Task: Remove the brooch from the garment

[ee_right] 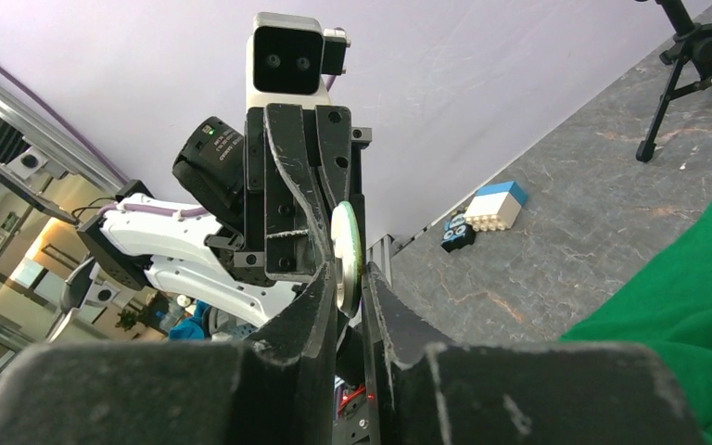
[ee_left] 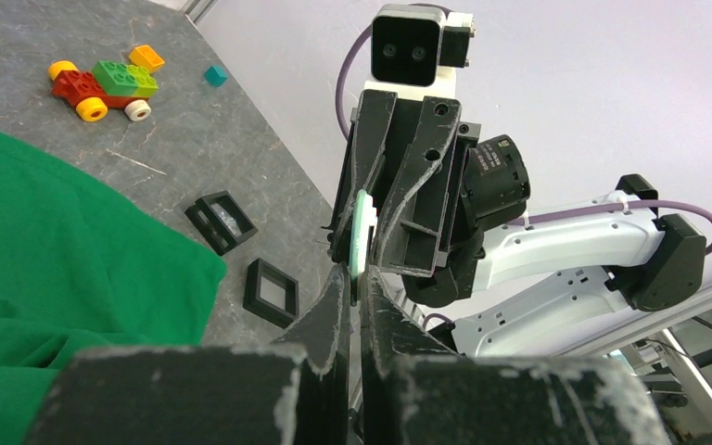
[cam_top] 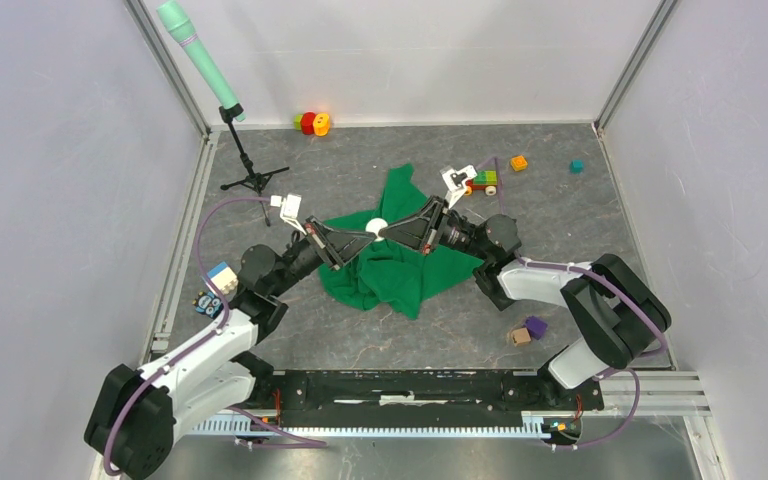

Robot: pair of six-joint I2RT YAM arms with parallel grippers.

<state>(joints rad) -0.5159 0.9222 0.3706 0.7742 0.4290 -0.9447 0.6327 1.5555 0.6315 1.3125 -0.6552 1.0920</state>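
Note:
The garment (cam_top: pixel 400 268) is a bright green cloth lying crumpled on the grey table; it also shows in the left wrist view (ee_left: pixel 56 250) and the right wrist view (ee_right: pixel 686 287). The brooch (cam_top: pixel 377 226) is a small round pale disc with a yellowish-green rim, held in the air above the cloth. My left gripper (cam_top: pixel 368 233) and right gripper (cam_top: pixel 388 230) meet tip to tip on it. In the left wrist view my left gripper (ee_left: pixel 353 283) pinches the disc's (ee_left: pixel 362 227) lower edge. In the right wrist view my right gripper (ee_right: pixel 349 283) is shut on the disc (ee_right: pixel 344 250).
Two black square frames (ee_left: pixel 271 292) (ee_left: pixel 222 221) lie right of the cloth. A toy brick car (cam_top: pixel 481 181), an orange brick (cam_top: pixel 519 163) and a teal cube (cam_top: pixel 577 166) sit behind. A tripod (cam_top: pixel 250 170) stands back left. A blue-white brick (cam_top: pixel 221 277) and purple and tan cubes (cam_top: pixel 528 331) lie near.

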